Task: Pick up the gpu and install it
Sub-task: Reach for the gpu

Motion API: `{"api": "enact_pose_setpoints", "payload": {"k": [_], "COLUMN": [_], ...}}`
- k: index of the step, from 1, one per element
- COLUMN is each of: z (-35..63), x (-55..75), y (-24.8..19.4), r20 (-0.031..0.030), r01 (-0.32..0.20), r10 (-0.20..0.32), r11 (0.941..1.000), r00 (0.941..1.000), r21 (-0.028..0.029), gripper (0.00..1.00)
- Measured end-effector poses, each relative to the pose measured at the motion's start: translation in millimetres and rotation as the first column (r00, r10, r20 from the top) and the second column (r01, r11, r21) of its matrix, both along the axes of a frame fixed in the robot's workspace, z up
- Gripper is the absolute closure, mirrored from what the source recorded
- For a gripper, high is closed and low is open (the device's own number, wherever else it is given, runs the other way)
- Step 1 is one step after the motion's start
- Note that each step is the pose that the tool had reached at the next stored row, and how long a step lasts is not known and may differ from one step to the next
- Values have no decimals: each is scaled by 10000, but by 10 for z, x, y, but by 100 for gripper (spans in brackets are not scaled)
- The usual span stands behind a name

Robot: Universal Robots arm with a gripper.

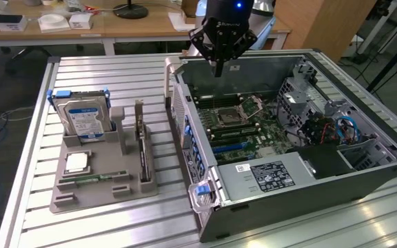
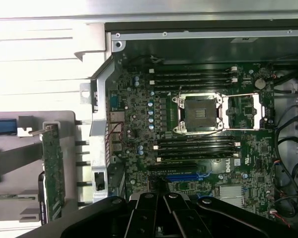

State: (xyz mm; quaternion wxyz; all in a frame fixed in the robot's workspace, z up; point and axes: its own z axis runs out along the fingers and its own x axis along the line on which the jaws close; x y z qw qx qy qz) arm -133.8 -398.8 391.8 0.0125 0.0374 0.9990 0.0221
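Note:
The gpu (image 1: 141, 142) stands on edge in a slot of the grey holder tray (image 1: 102, 199), on the exterior view's left of the open computer case (image 1: 309, 170). In the wrist view the gpu (image 2: 53, 168) shows as a thin green card seen from above. My gripper (image 1: 218, 70) hangs shut and holds nothing, high over the far end of the case and well apart from the gpu. In the wrist view my gripper (image 2: 164, 210) has its black fingers pressed together above the motherboard (image 2: 198, 139). The blue card slot (image 2: 186, 176) is bare.
On the holder tray a silver hard drive (image 1: 85, 119) with a blue label stands upright, with a square chip (image 1: 78, 163) and a narrow memory stick (image 1: 91, 179) lying flat. The case's power supply (image 1: 268, 175) and drive cage (image 1: 302, 90) rise inside. Desks stand behind.

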Motion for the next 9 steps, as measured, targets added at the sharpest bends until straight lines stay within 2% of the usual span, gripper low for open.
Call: {"api": "enact_pose_setpoints", "payload": {"k": [9], "z": [-5], "x": [-30], "y": [0], "r20": [1], "r01": [0], "r10": [0], "r11": [10000], "r00": [10000], "r21": [1], "gripper": [89]}}
